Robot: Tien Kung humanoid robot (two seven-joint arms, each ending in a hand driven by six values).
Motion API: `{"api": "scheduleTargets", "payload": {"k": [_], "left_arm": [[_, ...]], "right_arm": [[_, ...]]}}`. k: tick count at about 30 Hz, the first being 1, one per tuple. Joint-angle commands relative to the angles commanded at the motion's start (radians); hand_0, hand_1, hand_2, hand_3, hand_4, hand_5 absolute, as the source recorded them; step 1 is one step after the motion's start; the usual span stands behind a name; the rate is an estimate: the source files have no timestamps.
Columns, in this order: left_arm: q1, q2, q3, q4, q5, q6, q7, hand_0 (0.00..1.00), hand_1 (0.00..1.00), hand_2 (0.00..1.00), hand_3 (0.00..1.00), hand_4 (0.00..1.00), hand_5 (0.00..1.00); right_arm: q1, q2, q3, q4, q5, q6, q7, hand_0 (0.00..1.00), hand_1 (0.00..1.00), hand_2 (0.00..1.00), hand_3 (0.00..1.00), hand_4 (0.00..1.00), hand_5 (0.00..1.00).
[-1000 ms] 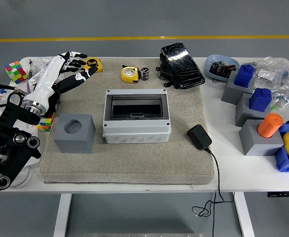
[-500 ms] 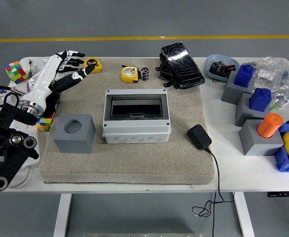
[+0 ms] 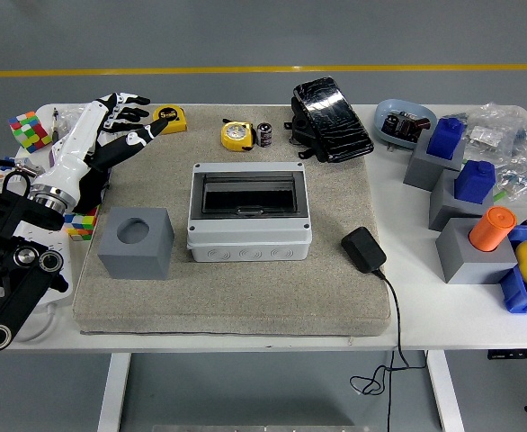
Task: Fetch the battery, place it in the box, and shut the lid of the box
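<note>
**Battery untouched at the far edge of the mat, left hand hanging open well off to its side**

Well, the small black cylindrical battery (image 3: 264,134) stands upright at the far edge of the beige felt mat (image 3: 236,288), just beside a round yellow tape measure (image 3: 236,135) and near a black plastic-wrapped bundle (image 3: 331,120). Nothing is touching it. Off to one side, well apart from it, the robot's white-and-black left hand (image 3: 120,126) hovers over the mat's far corner with its fingers (image 3: 136,102) spread loose and holding nothing. Their tips point toward a second yellow tape measure (image 3: 171,118), which lies just past them. Between fingers and battery lies the round tape measure.

Nearer than the fingertips sits the grey plastic junction box (image 3: 249,211) with a dark tinted lid, lying closed in the middle of the mat. A grey cube with a round hole (image 3: 136,242) stands beside the box, below the wrist. A coloured puzzle cube (image 3: 28,130) rests behind the forearm on the white table (image 3: 461,315). A black power adapter (image 3: 363,249) lies across the box from the hand.
</note>
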Motion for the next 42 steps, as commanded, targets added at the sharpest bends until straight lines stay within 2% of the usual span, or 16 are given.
{"api": "scheduleTargets", "payload": {"k": [14,19,22,25,31,42], "left_arm": [[0.001,-0.001,-0.011,-0.006,0.002,-0.002,0.002,0.578,0.675,0.686,0.716,0.998,0.794],[-0.013,0.004,-0.013,-0.006,0.003,-0.002,0.002,0.578,0.675,0.686,0.716,0.998,0.794],[-0.041,0.020,0.013,-0.003,0.000,-0.003,0.002,0.578,0.675,0.686,0.715,0.998,0.796],[-0.046,0.028,0.029,-0.004,-0.003,-0.004,0.003,0.578,0.675,0.686,0.715,0.998,0.796],[-0.019,0.011,0.019,-0.009,-0.001,-0.003,0.003,0.576,0.674,0.686,0.715,0.998,0.796],[-0.011,0.008,0.005,-0.012,0.001,-0.004,0.005,0.576,0.674,0.686,0.715,0.998,0.797]], "right_arm": [[0.006,-0.004,-0.005,-0.001,0.004,0.000,-0.003,0.660,0.631,0.630,0.543,0.936,0.446],[0.018,-0.005,-0.012,-0.001,0.011,-0.001,-0.002,0.660,0.631,0.630,0.543,0.936,0.446],[0.039,-0.002,-0.046,-0.002,0.029,0.006,-0.004,0.659,0.631,0.630,0.542,0.936,0.447],[0.041,-0.008,-0.058,-0.003,0.036,0.006,-0.006,0.659,0.631,0.630,0.542,0.936,0.447],[0.019,-0.014,-0.039,0.001,0.020,0.002,-0.006,0.659,0.631,0.630,0.542,0.936,0.447],[0.012,-0.011,-0.028,-0.001,0.015,0.005,-0.004,0.660,0.631,0.630,0.543,0.936,0.447]]}}
